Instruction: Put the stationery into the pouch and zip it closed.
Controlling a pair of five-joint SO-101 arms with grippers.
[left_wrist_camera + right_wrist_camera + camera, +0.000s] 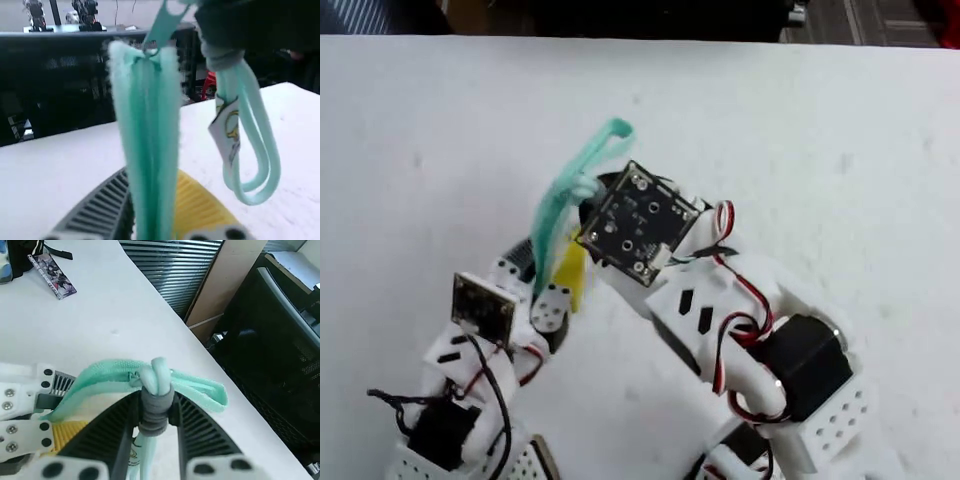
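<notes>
The mint-green pouch (560, 195) hangs edge-on above the white table, held between both arms. My left gripper (152, 200) is shut on the pouch's (150, 130) lower part, clamped between a grey finger (95, 212) and a yellow finger (200, 210). My right gripper (155, 400) is shut on the grey sleeve (154, 412) of the pouch's wrist strap, right by the zip end of the pouch (105, 375). The strap loop (252, 150) and a small paper tag (227, 127) dangle free. In the high view the right gripper (588, 195) sits under its camera board, above the left gripper (558, 270).
The white table (820, 150) spreads wide around both arms. A small printed card (52, 277) and a dark object (20, 255) lie far off on it. Beyond the table edge stand a black mesh panel (280, 340) and slatted blinds (170, 265).
</notes>
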